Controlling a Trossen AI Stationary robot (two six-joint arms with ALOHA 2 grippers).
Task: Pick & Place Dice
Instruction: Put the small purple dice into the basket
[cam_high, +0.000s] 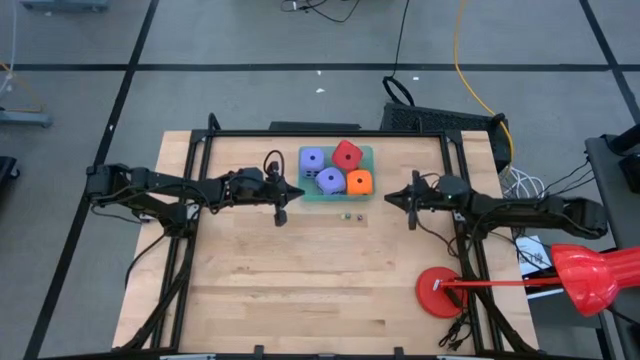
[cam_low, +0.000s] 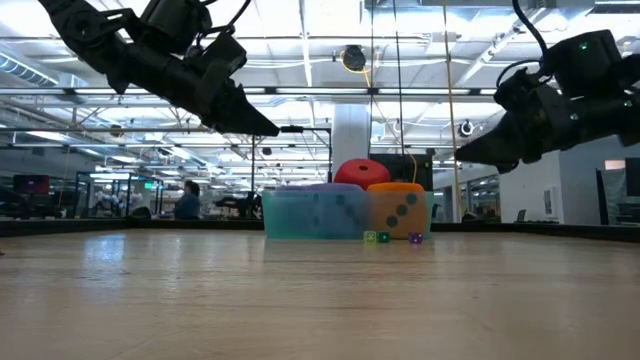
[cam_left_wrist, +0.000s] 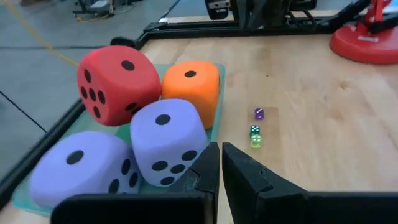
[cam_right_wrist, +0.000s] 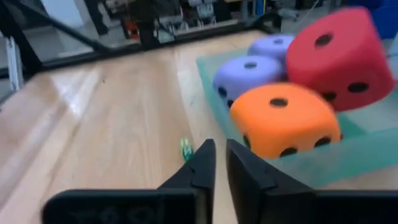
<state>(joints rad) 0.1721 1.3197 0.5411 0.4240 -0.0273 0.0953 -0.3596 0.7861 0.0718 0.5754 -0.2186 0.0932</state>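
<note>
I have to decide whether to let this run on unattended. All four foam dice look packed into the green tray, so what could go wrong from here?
The red die sits high on the others in the tray, so a nudge might tip it out. Tiny dice lie on the table just beside the tray; either gripper, left or right, could scatter them.

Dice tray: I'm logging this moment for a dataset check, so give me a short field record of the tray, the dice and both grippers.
tray: green tray at the table's far middle
in tray: red die, orange die, two purple dice
red die: rests on top of the others
outside tray: three tiny dice on the wood beside it
left gripper: shut, empty, in the air
right gripper: shut, empty, in the air
</note>
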